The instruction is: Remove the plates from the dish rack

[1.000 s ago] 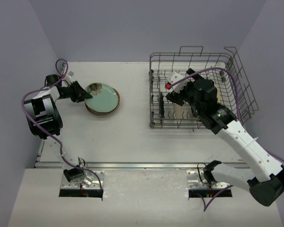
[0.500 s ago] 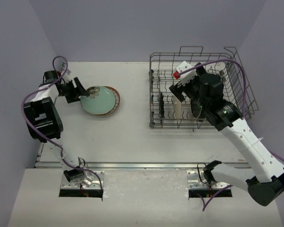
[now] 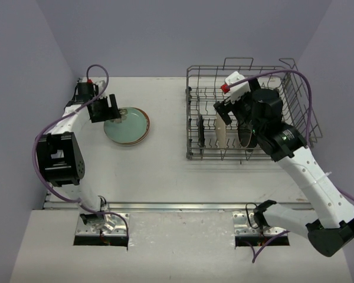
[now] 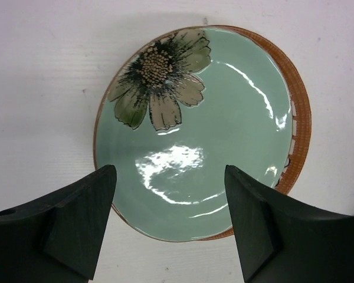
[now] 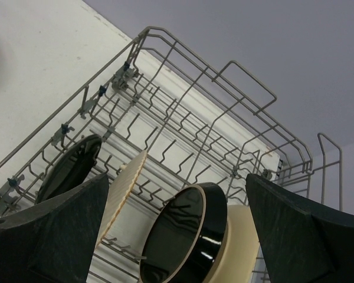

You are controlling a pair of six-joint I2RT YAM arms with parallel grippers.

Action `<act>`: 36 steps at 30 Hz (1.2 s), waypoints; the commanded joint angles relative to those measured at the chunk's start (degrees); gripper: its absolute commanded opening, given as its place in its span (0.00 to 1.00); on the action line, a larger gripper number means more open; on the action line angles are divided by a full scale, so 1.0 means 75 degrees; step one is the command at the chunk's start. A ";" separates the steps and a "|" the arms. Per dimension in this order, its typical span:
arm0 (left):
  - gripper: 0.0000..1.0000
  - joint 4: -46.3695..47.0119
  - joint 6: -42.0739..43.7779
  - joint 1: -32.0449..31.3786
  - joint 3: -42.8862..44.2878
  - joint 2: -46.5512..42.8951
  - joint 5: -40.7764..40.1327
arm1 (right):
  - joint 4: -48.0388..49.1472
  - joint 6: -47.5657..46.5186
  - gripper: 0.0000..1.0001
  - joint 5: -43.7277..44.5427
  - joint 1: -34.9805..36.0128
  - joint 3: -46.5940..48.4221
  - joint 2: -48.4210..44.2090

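Note:
A pale green plate (image 3: 126,125) with a flower motif (image 4: 159,79) lies on top of an orange-brown plate (image 4: 300,127) on the table. My left gripper (image 3: 114,109) is open and empty above the plate's back-left rim. The grey wire dish rack (image 3: 295,88) stands at the right. It holds a black plate (image 5: 68,168), a cream ribbed plate (image 5: 123,191), a black plate with a cream rim (image 5: 186,242) and a cream plate (image 5: 242,242), all on edge. My right gripper (image 3: 233,115) is open and empty above them.
The plate stack sits at the table's left, near the left wall. The rack's raised loop handles (image 5: 248,79) and upright tines (image 5: 165,147) stand around the plates. Purple cables (image 3: 283,73) arc over the right arm.
My left gripper has let go of the green plate, which now lies flat on the stack. My right gripper has risen slightly over the rack.

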 commanded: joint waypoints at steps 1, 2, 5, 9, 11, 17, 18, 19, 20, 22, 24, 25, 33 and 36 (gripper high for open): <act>0.70 0.0507 0.0172 0.0044 -0.0140 -0.0876 -0.0734 | -0.0462 0.0701 0.99 0.0305 -0.0601 0.0685 0.0201; 0.70 0.0586 0.0187 0.0041 -0.0208 -0.1081 -0.0877 | -0.0515 0.0838 0.99 0.0315 -0.0649 0.0710 0.0219; 0.70 0.0869 0.0597 -0.0194 -0.0500 -0.1923 -0.1600 | -0.1676 0.1585 0.98 0.0081 -0.1387 0.1003 0.0504; 0.70 0.1042 0.1196 -0.0973 -0.0738 -0.2884 -0.2547 | -0.2567 0.2413 0.89 -0.1015 -0.2917 0.1002 0.0806; 0.71 0.1042 0.1361 -0.1165 -0.0755 -0.3125 -0.2729 | -0.2718 0.2668 0.87 -0.1505 -0.3659 0.0928 0.0889; 0.72 0.0749 0.1337 -0.2326 -0.0980 -0.3646 -0.2858 | -0.2977 0.2098 0.73 -0.2562 -0.4840 0.0715 0.1219; 0.72 0.0749 0.1301 -0.2544 -0.1024 -0.3696 -0.2924 | -0.2974 0.1988 0.72 -0.2605 -0.4921 0.0664 0.1253; 0.72 0.0749 0.1272 -0.2715 -0.1054 -0.3733 -0.2991 | -0.2967 0.1892 0.71 -0.2642 -0.4995 0.0605 0.1290; 0.71 0.0739 0.1266 -0.2748 -0.1069 -0.3750 -0.3023 | -0.2966 0.1807 0.71 -0.2650 -0.5037 0.0593 0.1297; 0.72 0.0634 0.1200 -0.2944 -0.0946 -0.3678 -0.3013 | -0.2945 0.1711 0.69 -0.2543 -0.5090 0.0558 0.1449; 0.72 0.0555 0.1195 -0.2983 -0.0812 -0.3620 -0.3019 | -0.2966 0.1660 0.67 -0.2439 -0.5107 0.0546 0.1595; 0.72 0.0527 0.1197 -0.2983 -0.0762 -0.3609 -0.3025 | -0.2951 0.1616 0.66 -0.2436 -0.5122 0.0532 0.1660; 0.76 0.0307 0.1200 -0.2983 -0.0524 -0.3592 -0.2949 | -0.2428 0.1319 0.63 -0.2462 -0.5255 0.0102 0.2308; 0.78 0.0315 0.1160 -0.2975 -0.0582 -0.3573 -0.2957 | -0.2235 0.1260 0.62 -0.2563 -0.5306 -0.0051 0.2476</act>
